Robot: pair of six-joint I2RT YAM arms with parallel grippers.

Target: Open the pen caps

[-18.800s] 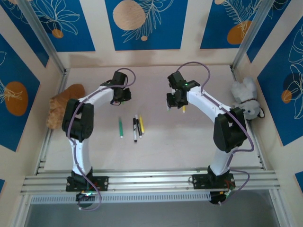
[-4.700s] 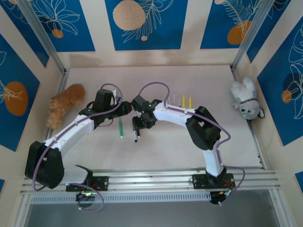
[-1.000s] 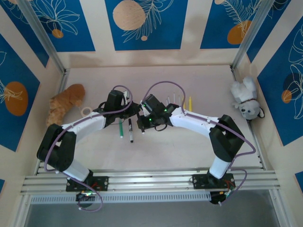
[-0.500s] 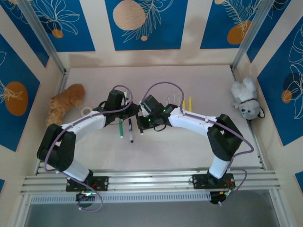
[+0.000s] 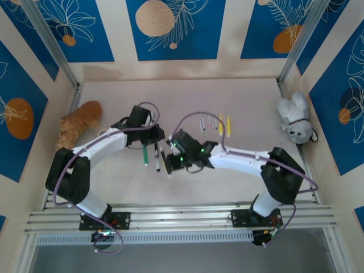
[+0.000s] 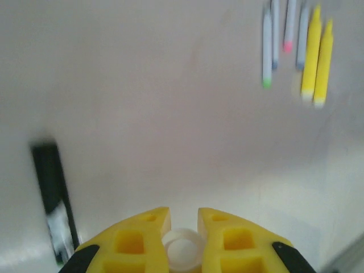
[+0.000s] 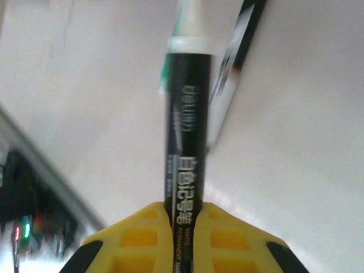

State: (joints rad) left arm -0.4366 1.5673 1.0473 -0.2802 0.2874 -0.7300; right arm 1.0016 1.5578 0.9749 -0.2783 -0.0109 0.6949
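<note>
Clamping a black, white-nibbed pen (image 7: 186, 142) is the right claw (image 7: 183, 211); left claw (image 6: 183, 222) pinches a white cap (image 6: 182, 250).

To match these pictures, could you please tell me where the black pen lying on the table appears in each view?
Top external: black pen at centre, just right of green pen.
Left wrist: black pen lower left, blurred; likely the same one.
Right wrist: black pen upper right.
Landmark: held pen, beside it in top and right wrist.
</note>
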